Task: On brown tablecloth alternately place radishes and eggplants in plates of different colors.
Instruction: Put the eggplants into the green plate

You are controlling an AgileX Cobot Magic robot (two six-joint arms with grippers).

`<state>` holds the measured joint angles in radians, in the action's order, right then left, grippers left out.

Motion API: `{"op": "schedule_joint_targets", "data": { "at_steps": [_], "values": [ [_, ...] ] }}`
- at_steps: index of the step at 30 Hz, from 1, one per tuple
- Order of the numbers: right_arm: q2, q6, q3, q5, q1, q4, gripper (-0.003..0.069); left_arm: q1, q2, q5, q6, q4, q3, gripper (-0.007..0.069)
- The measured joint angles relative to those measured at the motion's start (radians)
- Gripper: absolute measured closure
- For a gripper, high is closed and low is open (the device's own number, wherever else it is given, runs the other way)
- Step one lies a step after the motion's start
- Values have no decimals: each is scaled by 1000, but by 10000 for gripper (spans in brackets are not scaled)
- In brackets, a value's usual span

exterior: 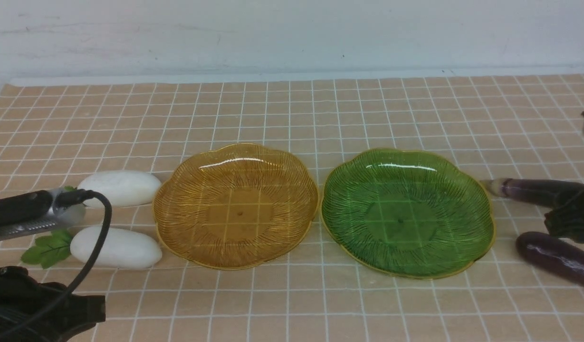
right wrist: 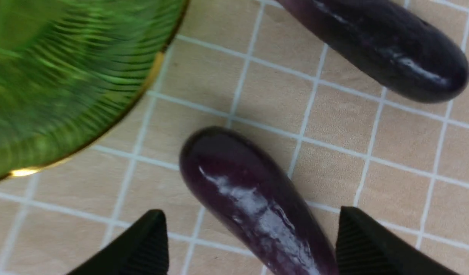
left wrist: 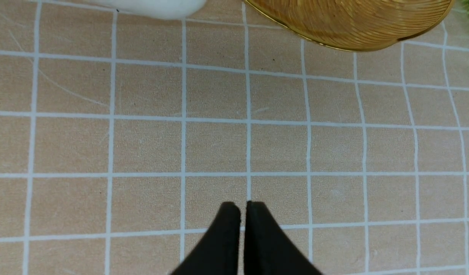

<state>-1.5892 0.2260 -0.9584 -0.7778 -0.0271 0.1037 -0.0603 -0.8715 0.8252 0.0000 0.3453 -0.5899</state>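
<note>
Front and wrist views of a table covered by a brown tablecloth [exterior: 292,114] with a white grid.

Left: the left pincer [left wrist: 244,208] hangs over bare cloth near the table's front-left corner. Its black fingers [left wrist: 223,236] are pressed together with only a hairline gap, and it grasps and touches nothing. Two white radishes lie side by side near the left edge. The far radish [exterior: 120,188] and the near radish [exterior: 116,248] both have their rounded ends toward the amber plate [exterior: 234,209], just beside its rim. Green leaves show at the near one's outer end.

Centre: the amber plate and the green plate [exterior: 406,213] sit rim to rim, each empty.

Right: two purple eggplants lie by the right edge. The far eggplant [exterior: 534,190] has its pale stem toward the green plate, and the near eggplant [exterior: 553,256] its rounded tip. The right pincer [right wrist: 251,212] is spread wide and hovers above the near eggplant without closing on it. One ribbed finger [right wrist: 150,244] stands clearly apart from it. Whether the other touches it cannot be told.
</note>
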Motion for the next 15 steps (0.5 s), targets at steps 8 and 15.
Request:
{"op": "schedule_joint_targets", "data": {
  "at_steps": [8, 15],
  "values": [
    [-144, 0, -4, 69, 0, 109, 94, 0, 0, -2, 0, 0, 0, 614],
    [-215, 0, -12, 80, 0, 142, 102, 0, 0, -8, 0, 0, 0, 614]
  ]
}}
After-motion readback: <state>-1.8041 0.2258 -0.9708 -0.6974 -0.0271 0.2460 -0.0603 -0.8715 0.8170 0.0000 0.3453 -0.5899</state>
